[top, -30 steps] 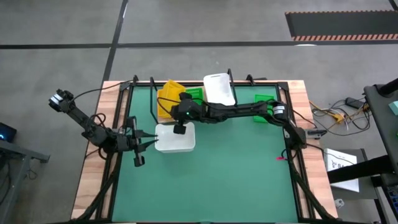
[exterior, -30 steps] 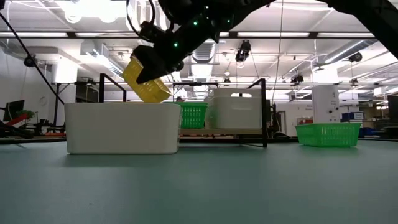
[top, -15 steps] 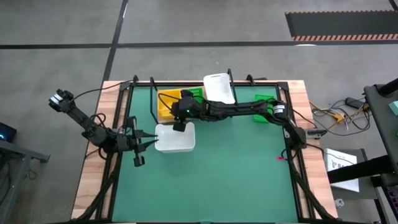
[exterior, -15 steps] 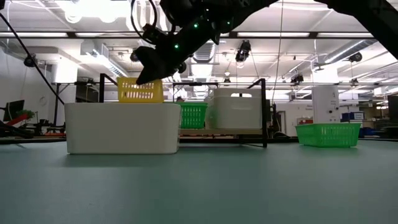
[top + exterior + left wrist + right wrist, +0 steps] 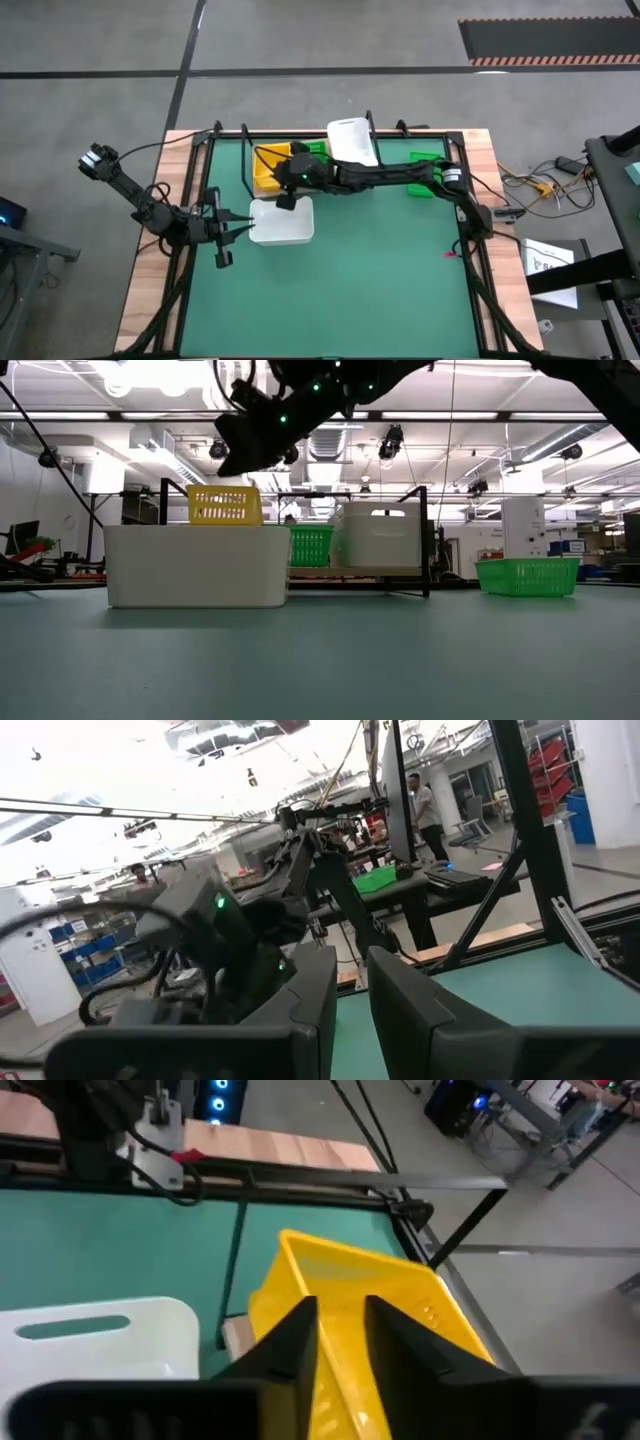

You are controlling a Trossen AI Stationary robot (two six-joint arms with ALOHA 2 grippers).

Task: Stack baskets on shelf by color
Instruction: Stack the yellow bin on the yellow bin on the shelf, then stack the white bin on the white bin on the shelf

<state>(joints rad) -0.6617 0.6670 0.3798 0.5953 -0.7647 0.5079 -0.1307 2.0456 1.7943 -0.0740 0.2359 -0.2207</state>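
Note:
A yellow basket [image 5: 267, 165] sits level at the left end of the shelf [image 5: 320, 571]. It stands higher than the green basket [image 5: 310, 545] beside it, and its lower part is hidden behind a white basket [image 5: 195, 565] on the mat. My right gripper [image 5: 238, 452] hovers just above the yellow basket [image 5: 400, 1295], its fingers a narrow gap apart and touching nothing. Another white basket [image 5: 352, 142] sits on the shelf's right part. My left gripper [image 5: 243, 226] waits just left of the white basket [image 5: 282, 222], with a narrow gap showing [image 5: 352, 990].
A further green basket [image 5: 425, 160] stands on the green mat near its right edge, also visible in the low view [image 5: 528, 575]. The shelf's black wire posts [image 5: 424, 540] rise by the baskets. The near half of the mat [image 5: 330, 300] holds nothing.
My right gripper carried the yellow basket, tilted, over the shelf's left end and lowered it until it sat level there. It then let go and rose a little above it. The left arm kept still.

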